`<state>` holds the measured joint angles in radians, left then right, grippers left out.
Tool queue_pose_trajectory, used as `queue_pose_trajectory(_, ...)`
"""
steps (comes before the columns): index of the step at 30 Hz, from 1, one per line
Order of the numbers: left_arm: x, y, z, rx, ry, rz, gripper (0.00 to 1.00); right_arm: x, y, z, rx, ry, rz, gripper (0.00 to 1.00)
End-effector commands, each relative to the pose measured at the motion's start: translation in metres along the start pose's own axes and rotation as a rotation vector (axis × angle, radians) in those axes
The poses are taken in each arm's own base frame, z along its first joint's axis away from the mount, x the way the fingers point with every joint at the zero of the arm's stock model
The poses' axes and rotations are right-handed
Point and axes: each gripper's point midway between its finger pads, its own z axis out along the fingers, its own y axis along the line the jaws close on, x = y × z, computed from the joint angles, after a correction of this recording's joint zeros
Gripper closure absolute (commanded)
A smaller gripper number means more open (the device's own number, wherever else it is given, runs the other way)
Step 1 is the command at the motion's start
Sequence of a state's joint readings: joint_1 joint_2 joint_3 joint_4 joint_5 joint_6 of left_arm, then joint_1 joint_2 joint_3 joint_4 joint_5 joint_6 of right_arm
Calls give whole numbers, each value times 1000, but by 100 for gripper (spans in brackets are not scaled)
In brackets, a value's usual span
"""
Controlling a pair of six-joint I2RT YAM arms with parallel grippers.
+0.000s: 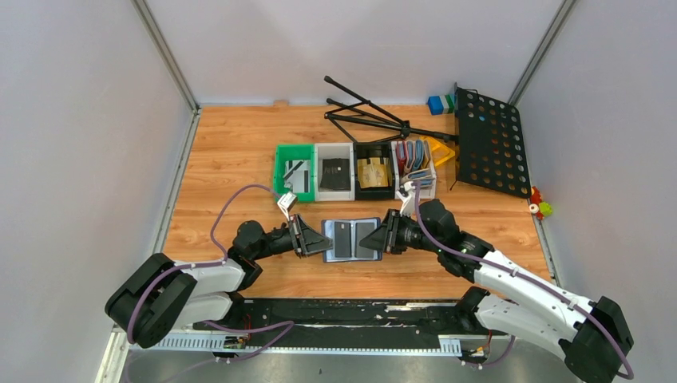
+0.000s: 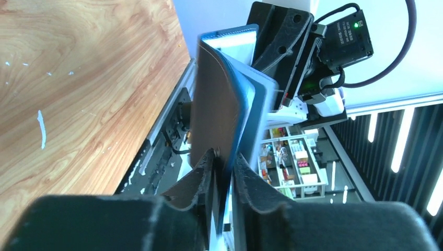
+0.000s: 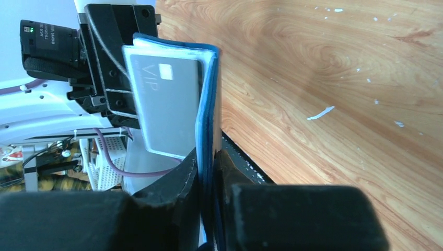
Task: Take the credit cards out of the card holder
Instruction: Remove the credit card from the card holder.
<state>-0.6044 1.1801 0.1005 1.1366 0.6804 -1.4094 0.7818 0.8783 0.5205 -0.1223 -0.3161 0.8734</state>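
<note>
The navy card holder point(image 1: 351, 239) is held open and flat above the table between both arms. My left gripper point(image 1: 311, 237) is slightly open around its left flap; in the left wrist view that gripper point(image 2: 225, 159) has the holder's dark edge point(image 2: 217, 104) between its fingers. My right gripper point(image 1: 383, 237) is shut on the right flap, and in the right wrist view it point(image 3: 209, 157) clamps the blue edge point(image 3: 205, 115). A silver-grey card marked VIP point(image 3: 167, 104) sits in a pale inner pocket. Dark cards point(image 1: 342, 238) show in both pockets from above.
A row of bins stands behind: a green one point(image 1: 294, 171), a white one point(image 1: 334, 171), a black one point(image 1: 374, 171), and one with upright holders point(image 1: 415, 163). A black folded stand point(image 1: 375, 116) and a perforated black plate point(image 1: 488, 142) lie at the back right.
</note>
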Motion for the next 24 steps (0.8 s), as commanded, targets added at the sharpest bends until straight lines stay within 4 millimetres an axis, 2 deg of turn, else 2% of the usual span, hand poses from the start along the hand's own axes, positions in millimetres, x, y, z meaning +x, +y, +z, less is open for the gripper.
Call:
queue_pose_trajectory(1,-3,-7,-7,41,-13,43,64,-2,-4,-4,-7,-6,6,89)
queue_pose_trajectory(3,-3,-8,-8,46,-16,54,52,-1,-1,-4,-32,6,15,91)
queue_pose_trajectory(6,-4,-16,-10,79,-34,77,40,-1,3,-4,-54,16,19,92)
queue_pose_trajectory(9,-5,-23,-11,98,-41,95,32,-1,7,-5,-75,19,23,93)
queue_pose_trajectory(11,-5,-24,-10,98,-30,106,32,-1,11,-5,-95,21,26,93)
queue_pose_trajectory(16,-5,-14,-7,44,-10,123,37,0,17,-4,-130,35,32,93)
queue_pose_trajectory(18,-5,-9,-6,18,-7,126,45,0,19,-4,-136,41,32,93)
queue_pose_trajectory(22,-6,-2,-6,-35,3,146,67,-1,18,-5,-125,37,24,93)
queue_pose_trajectory(24,-6,4,-7,-73,5,161,71,-1,18,-6,-124,37,21,93)
